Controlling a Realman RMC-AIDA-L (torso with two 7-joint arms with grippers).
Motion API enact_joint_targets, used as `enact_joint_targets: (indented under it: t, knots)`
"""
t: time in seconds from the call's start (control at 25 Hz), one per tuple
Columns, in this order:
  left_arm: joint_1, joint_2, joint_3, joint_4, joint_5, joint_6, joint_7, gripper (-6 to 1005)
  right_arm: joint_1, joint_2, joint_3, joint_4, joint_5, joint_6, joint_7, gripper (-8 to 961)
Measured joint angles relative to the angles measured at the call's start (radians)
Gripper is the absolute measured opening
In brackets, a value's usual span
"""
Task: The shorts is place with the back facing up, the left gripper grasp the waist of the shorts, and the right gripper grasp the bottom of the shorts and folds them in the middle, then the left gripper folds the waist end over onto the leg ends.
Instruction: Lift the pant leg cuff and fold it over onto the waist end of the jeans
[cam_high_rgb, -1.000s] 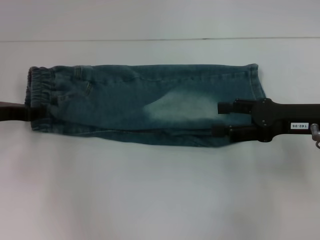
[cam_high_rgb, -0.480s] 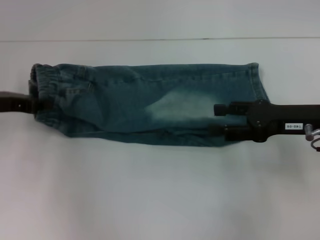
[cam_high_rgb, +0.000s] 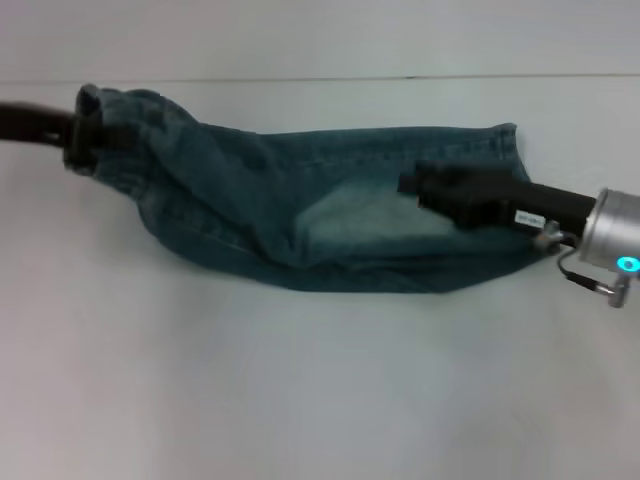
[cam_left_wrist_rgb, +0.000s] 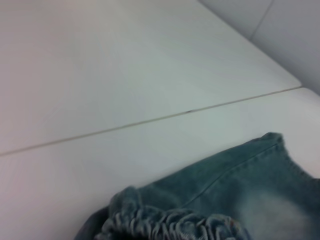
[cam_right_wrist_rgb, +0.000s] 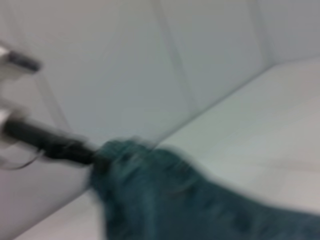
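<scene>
Left gripper – gathered waist (raised)

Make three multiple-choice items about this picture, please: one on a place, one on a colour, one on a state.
1. Where is the left gripper?
A. at the waist
B. at the leg ends
C. off the shorts, on the table

2. What colour are the shorts?
A. red
B. faded blue
C. white

3. How does the waist end stand?
A. flat on the table
B. lifted, cloth sloping down from it
C. already laid on the leg ends

Key:
1 A, the left gripper is clamped on the gathered band.
2 B, the denim is blue with a pale patch.
3 B, the waist hangs raised while the right gripper lies over the other end.
</scene>
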Motion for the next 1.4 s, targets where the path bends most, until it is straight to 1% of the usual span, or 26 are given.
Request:
enact_joint_targets:
  t: [0.08,0.28,0.4,0.52,0.64,0.72,0.8,0.88,1.0,1.08,1.16,1.28,1.4]
  knots:
    - [-0.03,0.011,-0.001,0.0,-0.009,0.024,-0.012,115,0.009,0.003,0.0,0.094,0.12,0.083,-0.116,526]
    - [-0.079,0.027,0.001,-0.003,-0.068,0.064,-0.03,114,0.065,0.013,0.0,0.329,0.438,0.255,-0.423,279]
    - [-0.111,0.033,0.004,-0.016,-0.095,0.088,-0.035,114,0.117,0.02,0.004,0.427,0.568,0.313,-0.569,45]
    - [-0.145,0.034,0.005,-0.022,-0.107,0.111,-0.045,114,0.186,0.024,0.028,0.511,0.595,0.354,-0.673,34]
    - [-0.173,0.034,0.007,-0.023,-0.14,0.14,-0.051,113,0.268,0.027,0.05,0.574,0.591,0.447,-0.727,22]
    - [-0.186,0.034,0.008,-0.028,-0.187,0.16,-0.058,113,0.325,0.029,0.065,0.623,0.586,0.511,-0.769,15]
    - [-0.189,0.034,0.008,-0.032,-0.204,0.168,-0.059,113,0.358,0.029,0.098,0.669,0.558,0.529,-0.816,7]
    - [-0.198,0.034,0.009,-0.048,-0.245,0.187,-0.06,113,0.374,0.029,0.186,0.708,0.473,0.543,-0.852,7]
    - [-0.203,0.033,0.01,-0.058,-0.256,0.196,-0.061,113,0.377,0.029,0.355,0.752,0.257,0.593,-0.864,8]
    - [-0.204,0.033,0.011,-0.067,-0.257,0.192,-0.061,113,0.375,0.029,0.468,0.787,0.079,0.636,-0.865,8]
    - [-0.203,0.035,0.011,-0.075,-0.257,0.187,-0.061,112,0.368,0.029,0.564,0.826,-0.073,0.664,-0.865,8]
    - [-0.199,0.039,0.012,-0.084,-0.254,0.183,-0.061,112,0.361,0.029,0.654,0.866,-0.232,0.702,-0.863,8]
    - [-0.191,0.041,0.012,-0.088,-0.253,0.182,-0.06,112,0.35,0.029,0.694,0.872,-0.29,0.725,-0.86,9]
